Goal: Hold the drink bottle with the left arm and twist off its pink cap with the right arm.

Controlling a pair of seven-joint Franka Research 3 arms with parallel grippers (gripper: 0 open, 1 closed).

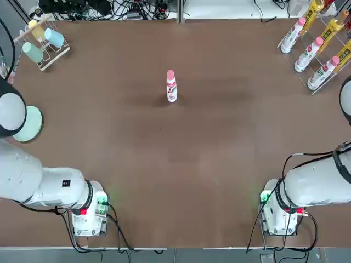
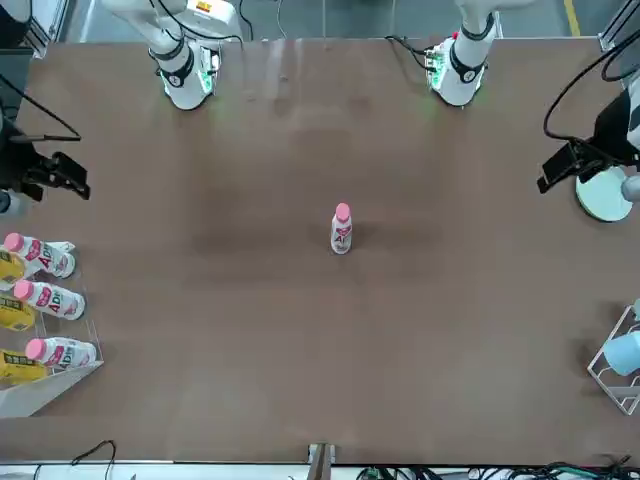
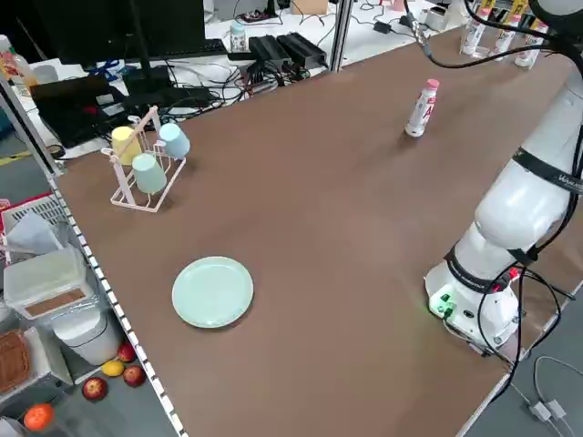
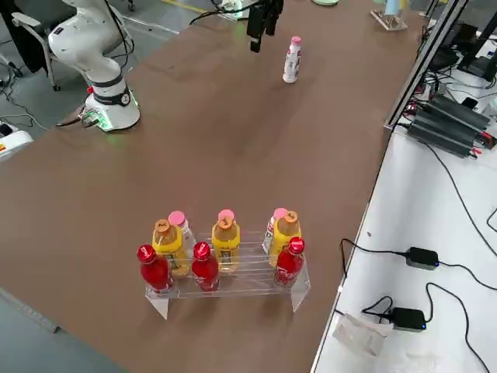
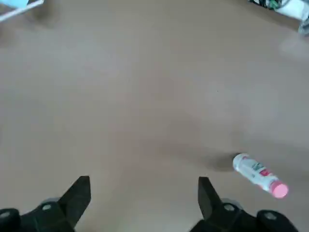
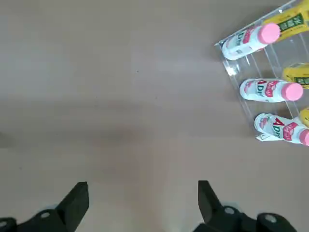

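Worktop (image 3: 346, 228): brown, runs diagonally across the frame.
Bottle (image 3: 420, 109): upright, upper right, alone on the worktop.
Cap (image 3: 431, 85): pink, on the bottle.
Arm (image 3: 510, 218): white, at the right edge, base lit green at lower right.
Plate (image 3: 212, 291): pale green, lower left of centre.
Cup rack (image 3: 146, 168): left, holding yellow, blue and green cups.
Fruit (image 3: 91, 387): on the floor, lower left corner.

I see both arms raised above the table at their own sides, the left gripper (image 5: 142, 195) and right gripper (image 6: 142, 198) each pointing down with fingers spread wide apart, neither one holding anything.
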